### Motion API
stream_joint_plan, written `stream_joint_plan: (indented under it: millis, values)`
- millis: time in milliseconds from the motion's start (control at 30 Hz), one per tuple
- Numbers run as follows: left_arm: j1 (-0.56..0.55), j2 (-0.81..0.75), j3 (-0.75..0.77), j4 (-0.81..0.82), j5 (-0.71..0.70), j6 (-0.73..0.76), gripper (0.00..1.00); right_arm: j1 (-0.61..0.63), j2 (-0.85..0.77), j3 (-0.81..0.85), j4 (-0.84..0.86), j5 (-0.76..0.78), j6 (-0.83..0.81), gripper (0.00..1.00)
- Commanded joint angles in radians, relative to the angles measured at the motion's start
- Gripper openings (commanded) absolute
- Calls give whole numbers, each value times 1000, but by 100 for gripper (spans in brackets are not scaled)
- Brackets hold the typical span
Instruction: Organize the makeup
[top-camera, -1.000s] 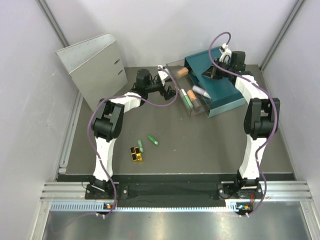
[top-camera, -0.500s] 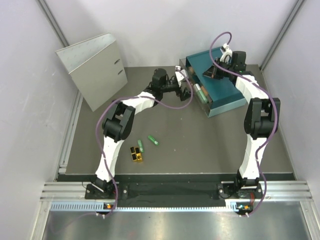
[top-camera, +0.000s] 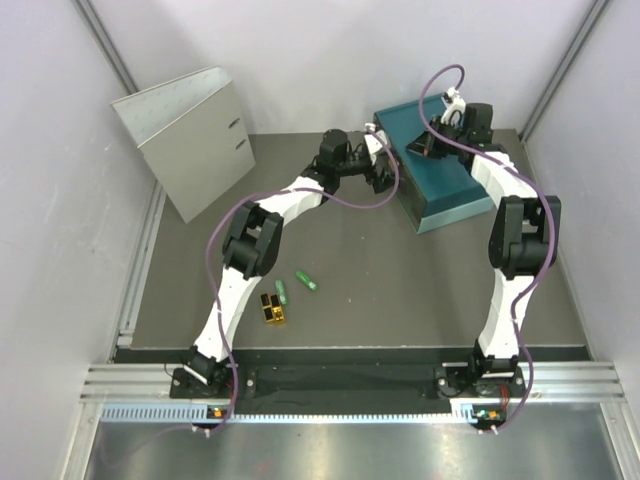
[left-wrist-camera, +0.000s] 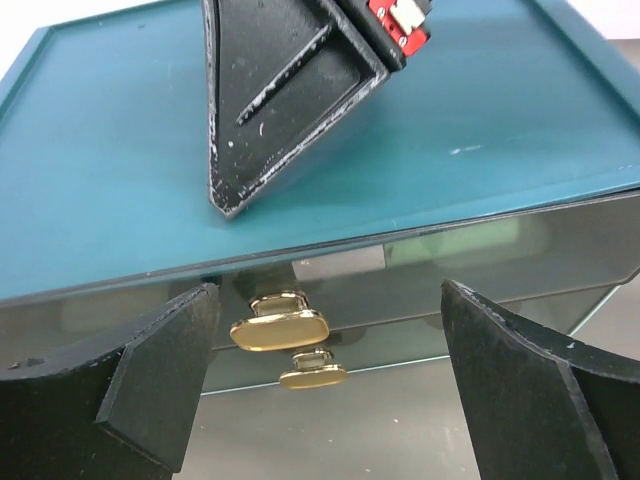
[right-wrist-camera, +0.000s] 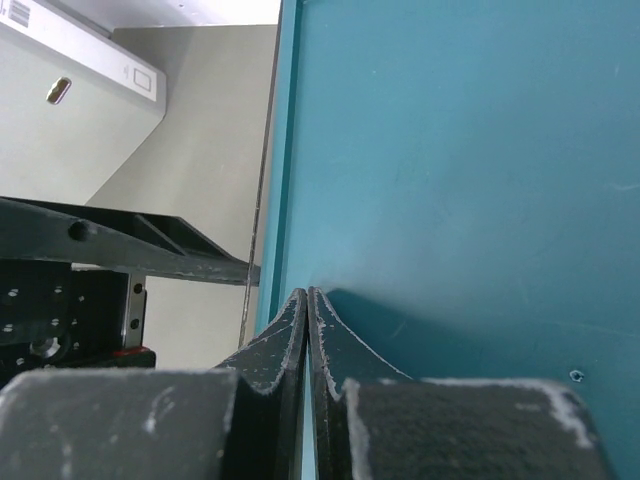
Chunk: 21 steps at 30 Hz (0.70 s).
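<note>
The teal drawer box (top-camera: 445, 185) stands at the back right with its clear drawer pushed in. My left gripper (top-camera: 383, 176) faces the drawer front, open, its fingers (left-wrist-camera: 160, 385) standing either side of the gold knob (left-wrist-camera: 280, 328) without touching it. My right gripper (top-camera: 424, 146) is shut, empty, its tip (right-wrist-camera: 307, 296) pressed on the box's teal top (right-wrist-camera: 450, 150); it also shows in the left wrist view as a black wedge (left-wrist-camera: 280, 90). Makeup on the mat: two green tubes (top-camera: 281, 291) (top-camera: 307, 281) and a gold-and-black block (top-camera: 272, 308).
A grey lever-arch binder (top-camera: 190, 140) stands at the back left. White walls close in both sides and the back. The loose makeup lies near my left arm's base link (top-camera: 225, 300).
My left gripper has moved right, pushing the clear drawer with its tubes into the teal box; the drawer now sits shut. The right gripper has stayed on the box top.
</note>
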Motion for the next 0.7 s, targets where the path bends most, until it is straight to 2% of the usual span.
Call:
stream_joint_plan:
  millis: [0, 200, 333, 467, 667]
  values:
    - [-30, -65, -16, 55, -3, 38, 97, 7, 121, -128, -339, 124, -66, 0]
    - [-18, -241, -226, 128, -67, 81, 98, 5, 118, -132, -334, 121, -63, 0]
    - [-5, -305, -341, 173, -112, 40, 99, 5, 113, -140, -328, 121, -63, 0]
    - [8, -305, -433, 248, -126, -72, 99, 7, 105, -152, -323, 115, -63, 0]
    - [11, -230, -431, 309, -152, -158, 99, 5, 85, -187, -310, 115, -60, 0]
